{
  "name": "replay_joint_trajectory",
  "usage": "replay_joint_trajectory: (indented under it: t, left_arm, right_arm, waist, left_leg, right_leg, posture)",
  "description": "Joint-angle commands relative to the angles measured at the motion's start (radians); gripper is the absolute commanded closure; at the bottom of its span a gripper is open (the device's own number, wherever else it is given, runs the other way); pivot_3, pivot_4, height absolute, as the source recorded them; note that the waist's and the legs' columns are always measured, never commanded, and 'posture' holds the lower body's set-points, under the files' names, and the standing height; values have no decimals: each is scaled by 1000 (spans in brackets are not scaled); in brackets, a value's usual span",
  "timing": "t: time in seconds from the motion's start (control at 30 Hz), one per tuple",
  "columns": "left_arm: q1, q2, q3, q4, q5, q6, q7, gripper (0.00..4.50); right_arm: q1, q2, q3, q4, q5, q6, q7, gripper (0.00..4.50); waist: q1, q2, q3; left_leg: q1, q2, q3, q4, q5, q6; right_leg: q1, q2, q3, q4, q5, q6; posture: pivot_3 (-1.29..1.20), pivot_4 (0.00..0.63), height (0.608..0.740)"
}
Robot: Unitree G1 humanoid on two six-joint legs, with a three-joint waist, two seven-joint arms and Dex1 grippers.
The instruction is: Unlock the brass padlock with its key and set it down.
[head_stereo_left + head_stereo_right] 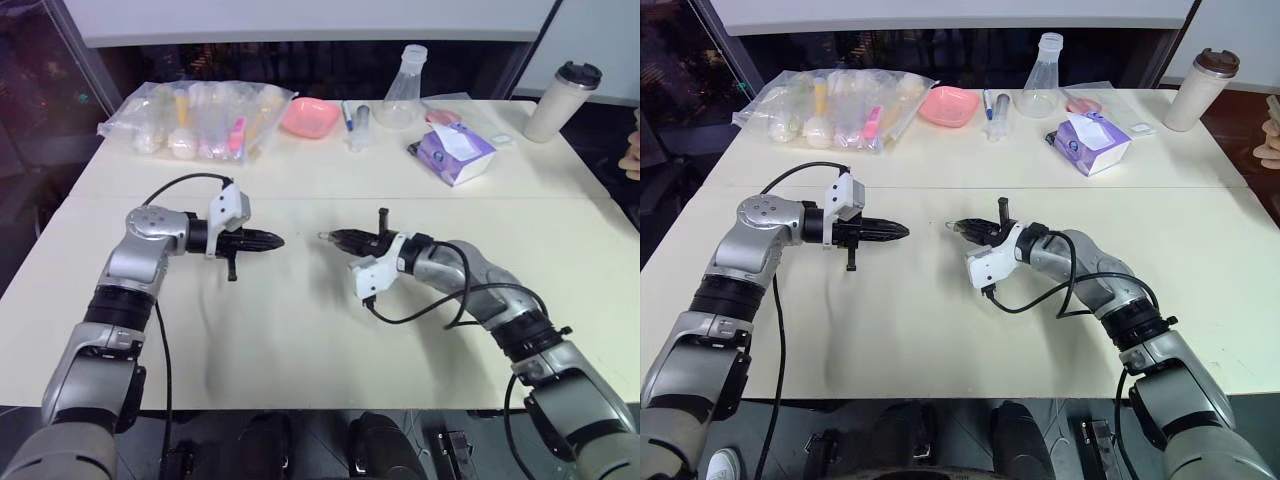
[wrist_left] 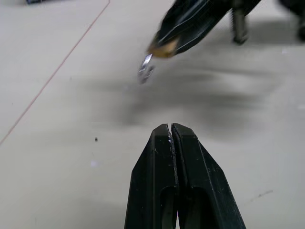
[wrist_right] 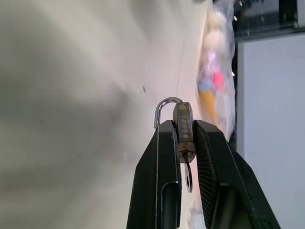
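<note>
From the head views the brass padlock (image 3: 184,129) is hard to make out: just a small glint at the tip of the right gripper (image 1: 335,238), which hangs above the pale table (image 1: 300,330) near its middle. The right wrist view makes it plain: the two black fingers (image 3: 157,176) are clamped on the golden body, the silvery shackle curving up past the fingertips with one end free of the body, and the key (image 3: 187,174) sticking out of the lock's other end, between the fingers. The left gripper (image 1: 272,240) faces it across a small gap, its fingers pressed together on nothing. In the left wrist view the padlock shows blurred, gold with a silvery bit hanging below.
</note>
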Motion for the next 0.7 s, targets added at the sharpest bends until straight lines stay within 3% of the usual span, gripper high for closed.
replay_joint_trajectory:
  t: [0.03,0.2,0.33,0.5,0.7]
  left_arm:
    - [14,9,36,-64,-28,26,25,4463]
    - [34,13,42,-99,-33,46,38,4463]
    - [40,12,44,-107,-35,52,45,4500]
    - [32,9,38,-90,-33,40,49,4500]
    - [28,8,36,-83,-33,35,47,4500]
  right_arm:
    - [-34,16,26,83,-61,-27,-103,4500]
    - [-11,24,56,113,-49,-55,-106,4500]
    - [42,28,61,70,40,-62,7,2662]
    - [112,2,12,-59,195,59,211,83]
    - [170,-36,-63,-182,334,213,354,31]
  waist:
    - [-1,0,0]
    - [-2,0,0]
    - [0,0,0]
    - [-1,0,0]
    - [6,0,0]
  left_leg:
    - [0,0,0,0,0,0]
    - [0,0,0,0,0,0]
    - [0,0,0,0,0,0]
    - [0,0,0,0,0,0]
    - [0,0,-1,1,-1,1]
  right_leg:
    - [0,0,0,0,0,0]
    - [-1,0,0,0,0,0]
    - [0,0,0,0,0,0]
    - [0,0,0,0,0,0]
    - [2,0,0,0,0,0]
  posture:
    - [0,150,715]
    - [0,150,715]
    - [0,150,715]
    - [0,150,715]
    - [0,150,715]
